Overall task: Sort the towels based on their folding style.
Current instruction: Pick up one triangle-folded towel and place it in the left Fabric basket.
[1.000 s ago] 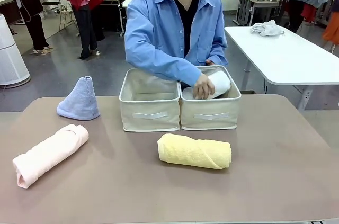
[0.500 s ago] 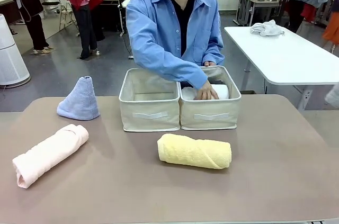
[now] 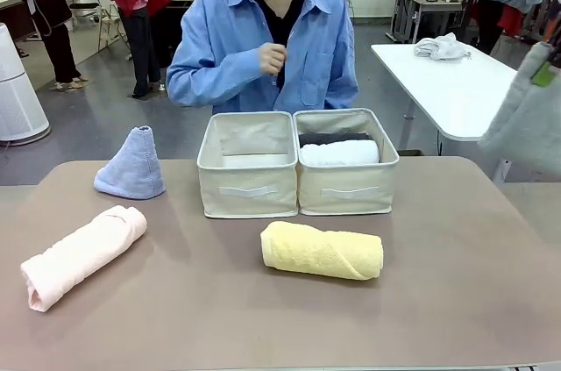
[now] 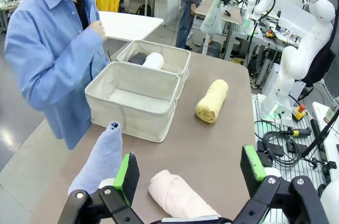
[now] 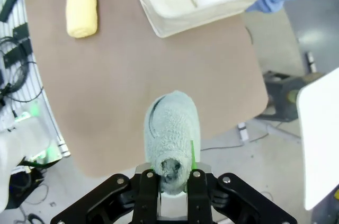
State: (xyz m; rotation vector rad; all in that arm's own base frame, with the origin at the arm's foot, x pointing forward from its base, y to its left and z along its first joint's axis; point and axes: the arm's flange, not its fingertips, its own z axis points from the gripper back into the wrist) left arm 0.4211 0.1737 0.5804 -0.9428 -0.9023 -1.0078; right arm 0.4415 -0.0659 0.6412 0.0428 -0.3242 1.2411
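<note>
Six towels from left to right, one of them up in the air.

Our left gripper (image 4: 190, 171) hangs with its jaws wide apart above the pink roll (image 3: 83, 255) and the upright lavender-blue cone (image 3: 131, 165). In the middle, the right bin (image 3: 348, 189) touches the left bin (image 3: 248, 182) and holds the white roll (image 3: 340, 153) and the dark grey roll (image 3: 333, 138). The yellow roll (image 3: 323, 251) lies before them. At the right, our right gripper (image 5: 172, 179) is clamped on the grey-green cone (image 3: 529, 117), held near the table's (image 3: 263, 318) edge.

Ahead of our left pincer (image 4: 189, 171) we see two beige bins (image 4: 132, 115) side by side on the brown table (image 4: 222, 139), with a person in a blue shirt (image 4: 47, 60) beside them.
</note>
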